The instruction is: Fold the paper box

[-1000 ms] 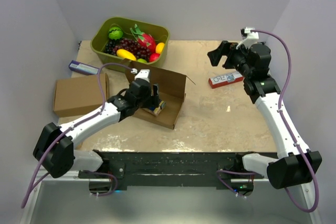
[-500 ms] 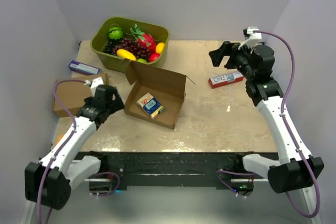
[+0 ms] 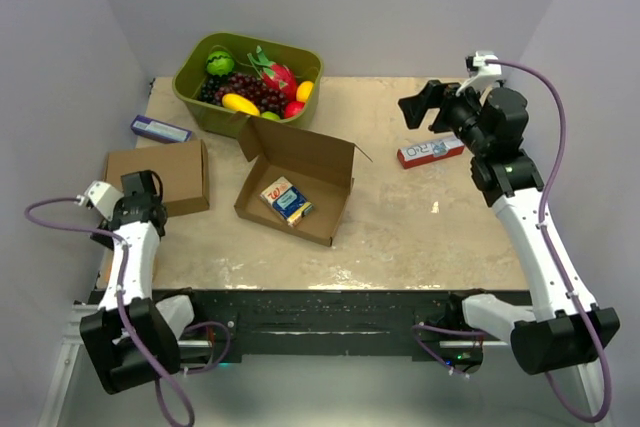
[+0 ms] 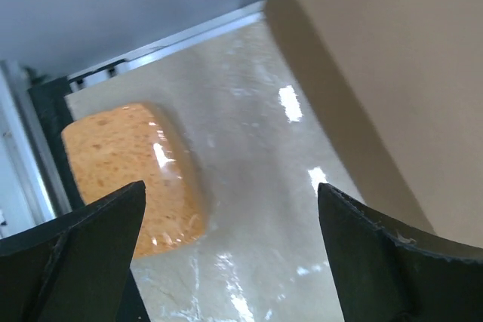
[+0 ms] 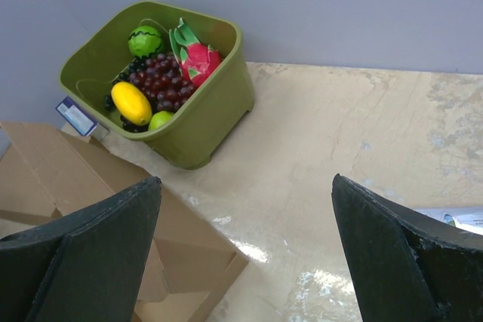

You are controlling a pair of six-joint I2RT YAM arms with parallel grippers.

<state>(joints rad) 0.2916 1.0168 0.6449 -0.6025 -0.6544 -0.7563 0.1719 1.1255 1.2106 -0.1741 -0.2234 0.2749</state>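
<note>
The paper box [image 3: 296, 179] lies open at the table's middle, lid flap raised at the back, with a small colourful packet [image 3: 286, 199] inside. Its near corner shows at the lower left of the right wrist view [image 5: 113, 216]. My left gripper [image 3: 138, 194] is open and empty at the far left, beside the other closed cardboard box [image 3: 155, 177], away from the paper box. In the left wrist view the gripper [image 4: 230, 262] hangs open over the table by an orange sponge. My right gripper [image 3: 420, 107] is open and empty, raised at the back right; it [image 5: 245, 262] looks across the table.
A green tub of fruit [image 3: 247, 80] stands at the back, also in the right wrist view [image 5: 162, 73]. A blue-white carton [image 3: 158, 129] lies at the left, a red-white carton [image 3: 430, 151] under the right gripper. An orange sponge [image 4: 128, 175] lies near the left front edge.
My left arm has pulled out of the paper box and swung to the far left, beside the closed cardboard box. The right arm has barely moved.
</note>
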